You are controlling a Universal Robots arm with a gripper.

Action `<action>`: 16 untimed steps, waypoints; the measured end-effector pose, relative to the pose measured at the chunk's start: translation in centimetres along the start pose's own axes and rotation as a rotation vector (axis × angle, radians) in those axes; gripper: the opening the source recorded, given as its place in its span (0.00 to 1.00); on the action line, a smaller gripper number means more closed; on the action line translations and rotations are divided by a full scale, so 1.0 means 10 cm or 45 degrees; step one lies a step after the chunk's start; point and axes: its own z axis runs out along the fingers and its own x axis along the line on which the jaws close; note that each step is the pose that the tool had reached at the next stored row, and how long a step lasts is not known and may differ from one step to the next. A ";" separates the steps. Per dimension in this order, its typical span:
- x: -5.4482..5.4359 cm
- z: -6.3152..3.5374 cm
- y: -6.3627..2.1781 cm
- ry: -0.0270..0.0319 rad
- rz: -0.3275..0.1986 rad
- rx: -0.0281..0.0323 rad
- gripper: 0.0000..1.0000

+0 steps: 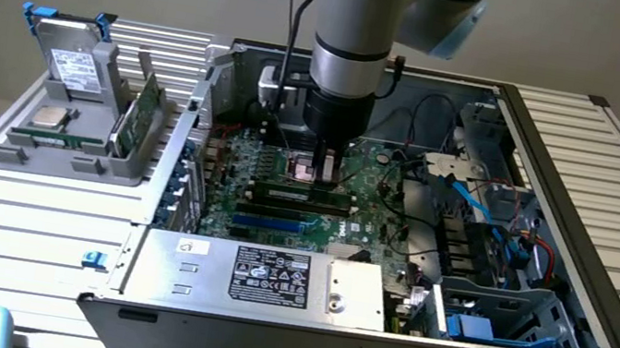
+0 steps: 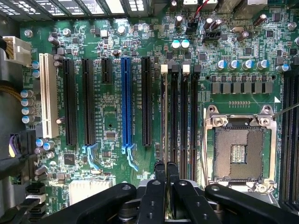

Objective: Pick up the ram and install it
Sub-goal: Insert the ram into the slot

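Observation:
A ram stick [image 1: 300,197] stands on edge in a memory slot of the motherboard, inside the open computer case. In the wrist view the ram [image 2: 164,121] appears edge-on as a thin strip in the slot nearest the black expansion slots. My gripper [image 1: 327,175] hangs straight down over the board, just above that stick. Its two fingertips are pressed together, shut, in line with the stick's near end [image 2: 166,170]. Whether they touch it I cannot tell. Another thin green board [image 1: 143,115] stands on edge in the grey holder outside the case.
The holder [image 1: 51,159] at the exterior view's left also carries a grey drive with blue tabs [image 1: 73,62] and a square silver processor [image 1: 50,116]. The bare processor socket [image 2: 239,149] lies beside the memory slots. Cables [image 1: 491,212] and a drive cage [image 1: 499,321] crowd the case's right side.

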 end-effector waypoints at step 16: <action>-0.01 -0.011 -0.002 -0.0004 0.000 -0.0016 0.13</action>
